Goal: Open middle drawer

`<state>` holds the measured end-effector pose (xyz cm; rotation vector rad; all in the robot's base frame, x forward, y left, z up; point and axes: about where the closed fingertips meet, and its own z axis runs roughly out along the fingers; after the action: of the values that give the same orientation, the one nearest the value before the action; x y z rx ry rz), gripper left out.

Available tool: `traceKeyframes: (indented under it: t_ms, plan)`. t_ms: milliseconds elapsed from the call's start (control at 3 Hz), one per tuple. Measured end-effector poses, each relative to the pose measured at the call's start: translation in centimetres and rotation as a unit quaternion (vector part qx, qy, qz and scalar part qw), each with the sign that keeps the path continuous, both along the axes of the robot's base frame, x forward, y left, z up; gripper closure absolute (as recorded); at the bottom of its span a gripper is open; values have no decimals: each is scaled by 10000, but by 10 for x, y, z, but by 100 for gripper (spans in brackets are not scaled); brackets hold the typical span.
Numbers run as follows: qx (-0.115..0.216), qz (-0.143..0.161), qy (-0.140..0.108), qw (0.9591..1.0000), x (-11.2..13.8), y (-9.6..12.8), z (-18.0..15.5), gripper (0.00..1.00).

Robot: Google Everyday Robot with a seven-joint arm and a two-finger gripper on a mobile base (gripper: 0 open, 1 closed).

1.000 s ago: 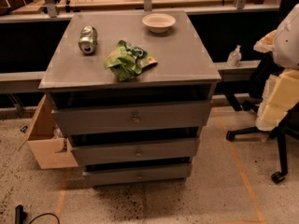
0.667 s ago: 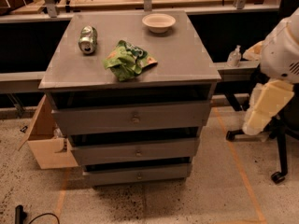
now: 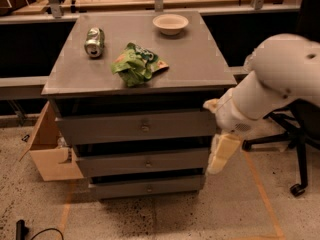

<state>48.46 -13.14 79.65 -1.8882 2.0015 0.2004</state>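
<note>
The grey cabinet [image 3: 200,59] has three drawers, all pushed in. The middle drawer [image 3: 115,164] is the second one down, with a flat front and a small round knob [image 3: 148,162] at its centre. My white arm [image 3: 272,84] reaches in from the right. Its cream-coloured gripper [image 3: 217,167] hangs pointing down at the cabinet's right front corner, level with the right end of the middle drawer. It is well to the right of the knob. I see nothing held in it.
On the cabinet top lie a tipped can [image 3: 94,41], a crumpled green bag [image 3: 136,64] and a small bowl [image 3: 170,23]. A cardboard box [image 3: 50,156] stands left of the cabinet. An office chair base [image 3: 295,149] is on the right and a workbench [image 3: 150,1] behind.
The arm has swung in from the right edge, leftward and down. The gripper now hangs at the cabinet's right front corner. The drawers have not moved.
</note>
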Motion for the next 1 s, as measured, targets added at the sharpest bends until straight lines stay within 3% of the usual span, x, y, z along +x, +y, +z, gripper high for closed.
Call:
traceKeyframes:
  t_ms: [333,667,1000]
  plan:
    - [-43,315,220,9993,5,21,-77,0]
    - [-231,675,233,9972,9,34,-161,0]
    - [-231,676,233,9972,9,34,-161,0]
